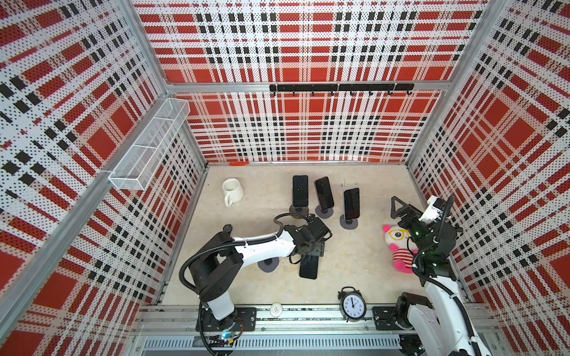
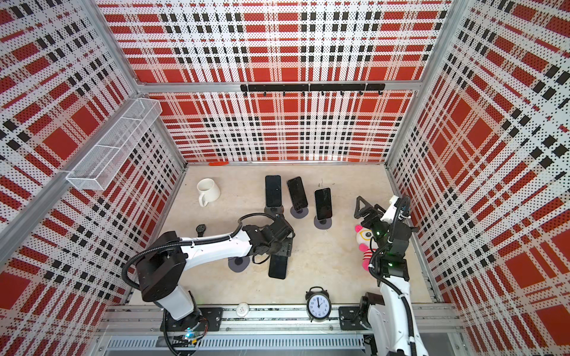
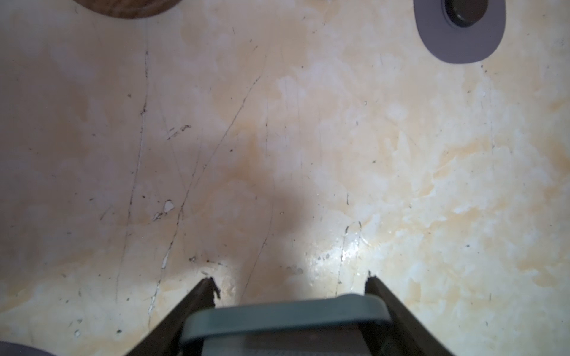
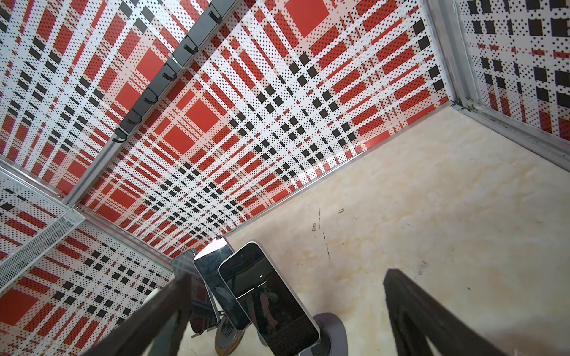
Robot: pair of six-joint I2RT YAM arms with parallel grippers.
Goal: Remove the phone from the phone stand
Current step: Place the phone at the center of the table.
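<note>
My left gripper [image 1: 308,251] is shut on a dark phone [image 1: 309,267], which hangs tilted just over the table in both top views. In the left wrist view the phone's grey edge [image 3: 287,320] spans the space between the two fingers [image 3: 206,289]. An empty grey stand [image 1: 268,264] sits just left of that phone, partly under my left arm. Three more phones lean on stands at the back [image 1: 300,191], [image 1: 324,192], [image 1: 351,203]. My right gripper [image 1: 398,207] hovers open at the right side, facing those phones [image 4: 268,296], with nothing between its fingers.
A white mug [image 1: 233,191] stands back left and a wristwatch [image 1: 228,228] lies near my left arm. A plush toy [image 1: 398,246] lies under my right arm. An alarm clock [image 1: 352,303] stands at the front edge. A wire basket [image 1: 148,145] hangs on the left wall.
</note>
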